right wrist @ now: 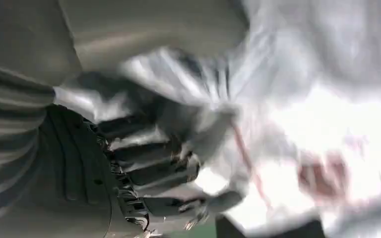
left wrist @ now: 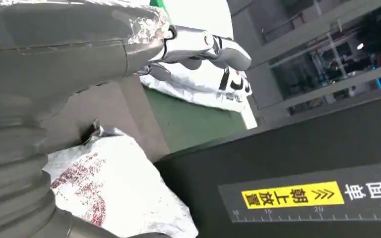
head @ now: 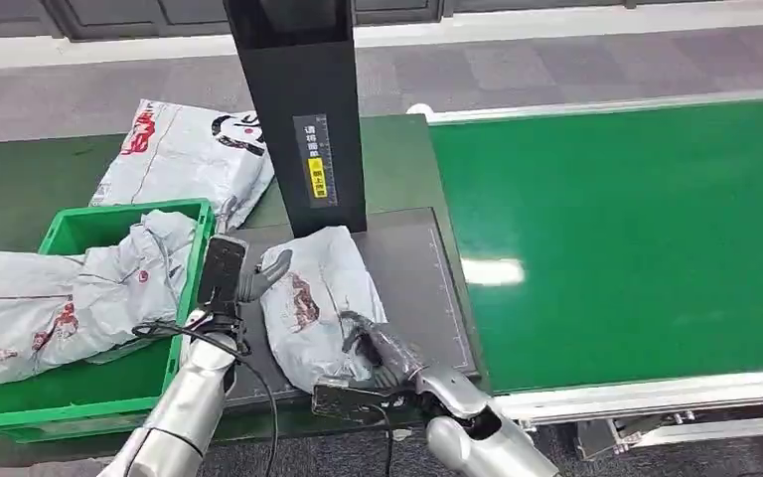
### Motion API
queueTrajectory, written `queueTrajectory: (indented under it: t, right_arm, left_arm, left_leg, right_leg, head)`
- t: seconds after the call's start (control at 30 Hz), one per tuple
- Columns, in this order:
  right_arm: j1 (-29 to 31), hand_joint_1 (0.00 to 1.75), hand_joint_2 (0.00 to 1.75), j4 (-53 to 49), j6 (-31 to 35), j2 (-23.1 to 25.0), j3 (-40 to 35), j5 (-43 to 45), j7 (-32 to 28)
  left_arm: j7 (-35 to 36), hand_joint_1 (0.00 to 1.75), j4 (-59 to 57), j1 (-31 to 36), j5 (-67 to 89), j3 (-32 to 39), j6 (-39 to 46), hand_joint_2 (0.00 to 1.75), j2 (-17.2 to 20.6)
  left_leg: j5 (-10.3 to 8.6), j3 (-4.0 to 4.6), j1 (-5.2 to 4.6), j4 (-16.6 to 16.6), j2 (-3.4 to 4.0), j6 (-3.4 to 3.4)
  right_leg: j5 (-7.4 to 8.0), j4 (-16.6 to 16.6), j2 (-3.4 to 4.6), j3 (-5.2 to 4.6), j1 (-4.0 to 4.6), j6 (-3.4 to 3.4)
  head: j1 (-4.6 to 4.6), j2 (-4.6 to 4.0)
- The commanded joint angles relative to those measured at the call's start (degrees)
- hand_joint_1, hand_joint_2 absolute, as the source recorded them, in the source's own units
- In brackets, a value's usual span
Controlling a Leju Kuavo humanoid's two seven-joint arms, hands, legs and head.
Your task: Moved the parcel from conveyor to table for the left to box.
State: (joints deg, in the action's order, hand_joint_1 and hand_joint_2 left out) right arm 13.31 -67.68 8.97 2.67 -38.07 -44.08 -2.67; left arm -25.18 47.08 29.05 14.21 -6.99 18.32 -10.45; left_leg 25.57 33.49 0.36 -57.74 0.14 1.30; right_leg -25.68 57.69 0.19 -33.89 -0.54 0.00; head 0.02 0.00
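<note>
Parcel [head: 313, 298] lies on the dark mat [head: 412, 288] on the worktop [head: 20, 184], just beside the belt [head: 636, 238], at the foot of the black post [head: 303, 109]. So it's off the belt already; the move looks near done.

R hand [head: 382, 353] is on the parcel's near end. R wrist view is blurred, but fingers [right wrist: 149, 163] read as curled into the grey film, so I'd say it holds the bag. L hand [head: 258, 278] sits at the parcel's far-left edge, w/ fingers apart and nothing in them; whether it touches the bag, can't tell. L wrist view shows fingertips [left wrist: 228, 49] spread in air, parcel below.

Green bin [head: 89, 397] is just left of the mat, w/ one bag [head: 60, 298] in it already, draped over its left rim. Another bag [head: 189, 149] lies behind the bin on the worktop.

Step in hand, as I judge it: set parcel down flat and let go so L can take it.
- Soft film, limp contents: lower fully before the fingers open, else it slumps or drags.
- Leave it on the mat's left half, near L hand and bin, not under the post.
- Pull R hand back toward the body, not across L.
- L should grip a bunched fold, not flat film; slick plastic may slip.
- Watch the cable [head: 258, 388] by L wrist; it could snag on the bin rim.
</note>
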Motion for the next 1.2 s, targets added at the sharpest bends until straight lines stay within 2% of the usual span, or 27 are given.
queueTrajectory:
  t: [0.03,0.13,0.3,0.37,0.43,0.57,0.67,0.83,0.87,0.9,0.93,1.03,1.2]
  right_arm:
    - [-6.8,0.0,1.75,-11.5,12.0,1.8,13.4,17.1,-15.6]
    - [-7.1,0.0,1.75,-12.1,12.1,1.4,15.4,26.8,-19.1]
    - [-6.4,0.0,1.75,-10.3,4.4,0.5,18.9,43.9,-20.4]
    - [-5.0,0.0,1.75,-7.5,1.8,0.6,20.7,48.4,-20.5]
    - [-3.6,0.0,1.75,-5.0,1.7,0.9,22.8,50.5,-21.7]
    - [-3.2,0.0,1.75,-4.5,1.9,0.6,23.4,50.6,-21.8]
    - [-3.6,0.0,1.75,-4.8,2.8,0.6,25.6,51.4,-21.6]
    - [-4.1,0.0,1.75,-5.5,3.1,0.2,26.9,51.7,-21.7]
    - [-6.7,0.0,1.75,-7.4,0.7,-1.5,30.3,52.1,-20.9]
    - [-6.7,0.0,1.75,-7.3,0.4,-1.5,30.6,52.1,-21.0]
    - [-6.7,0.0,1.75,-7.1,-0.1,-1.5,30.6,51.9,-20.9]
    - [-6.1,0.0,1.75,-6.4,-0.6,-1.0,30.5,51.9,-20.8]
    - [-6.0,0.0,1.75,-6.2,-0.6,-0.9,30.4,51.8,-20.8]
  left_arm:
    - [-1.2,0.0,1.9,-1.0,0.0,-0.8,0.4,1.75,0.1]
    - [-1.8,0.0,1.2,-0.6,-0.5,-3.0,-0.9,1.75,1.0]
    - [-0.9,0.0,0.7,-1.0,-0.2,-7.8,-4.0,1.75,3.1]
    - [0.4,0.0,0.8,-1.5,1.4,-10.1,-5.2,1.75,3.9]
    - [3.5,0.0,-0.1,-1.4,5.5,-13.9,-7.3,1.75,5.0]
    - [3.8,0.0,-0.4,-1.6,6.3,-14.6,-7.7,1.75,5.1]
    - [6.0,0.0,-2.8,-0.5,13.1,-19.4,-9.2,1.75,6.6]
    - [6.5,0.0,-4.1,-0.4,15.5,-20.8,-9.5,1.75,6.7]
    - [6.3,0.0,-10.5,0.9,28.3,-28.8,-13.0,1.75,8.1]
    - [7.4,0.0,-11.5,1.2,30.5,-30.0,-12.9,1.75,8.3]
    - [9.8,0.0,-14.0,2.2,34.3,-32.3,-14.5,1.75,8.3]
    - [10.1,0.0,-15.7,2.2,35.9,-32.5,-14.7,1.75,8.1]
    - [10.1,0.0,-15.9,2.5,35.9,-32.3,-14.8,1.75,7.9]
  left_leg:
    - [0.01,0.04,-0.01,0.1,-0.12,-0.03]
    - [0.02,0.07,0.02,0.1,-0.22,-0.04]
    - [0.03,0.22,-0.01,0.1,-0.19,-0.04]
    - [0.05,0.21,-0.02,0.1,-0.16,-0.04]
    - [0.05,0.21,-0.02,0.1,-0.1,-0.04]
    - [0.07,0.25,-0.02,0.1,-0.11,-0.03]
    - [0.06,0.23,0.0,0.1,-0.09,-0.04]
    - [0.04,0.2,0.01,0.1,-0.08,-0.05]
    - [0.06,0.25,-0.04,0.1,-0.17,-0.03]
    - [-0.02,0.12,0.0,0.3,-0.36,-0.05]
    - [0.04,0.15,-0.03,0.2,-0.26,-0.06]
    - [0.11,0.31,-0.06,0.1,-0.1,-0.05]
    - [0.12,0.12,-0.07,0.1,-0.16,-0.12]
  right_leg:
    - [-0.05,-0.1,-0.13,0.0,-0.01,0.01]
    - [-0.05,-0.1,-0.18,0.02,0.02,0.02]
    - [-0.03,-0.1,-0.13,-0.18,0.0,0.03]
    - [-0.03,-0.1,-0.09,-0.17,-0.01,0.03]
    - [-0.01,-0.1,-0.04,-0.19,-0.01,0.02]
    - [-0.03,-0.1,-0.04,-0.21,-0.01,0.03]
    - [-0.01,-0.1,-0.03,-0.18,0.01,0.03]
    - [0.01,-0.2,-0.03,-0.14,0.02,0.03]
    - [-0.05,-0.1,-0.11,-0.22,-0.03,0.03]
    - [-0.01,-0.3,-0.31,-0.02,0.02,0.01]
    - [-0.04,-0.3,-0.21,-0.08,-0.02,0.04]
    - [-0.06,-0.1,-0.05,-0.33,-0.06,0.03]
    - [-0.12,-0.1,-0.19,-0.01,-0.08,0.07]
  head:
    - [0.0,0.0]
    - [0.0,0.0]
    - [0.0,0.0]
    - [0.0,0.0]
    - [0.0,0.0]
    - [0.0,0.0]
    - [0.02,0.0]
    - [0.0,0.0]
    - [0.0,0.0]
    - [0.0,0.0]
    - [0.0,0.0]
    - [0.02,0.0]
    - [0.0,0.0]
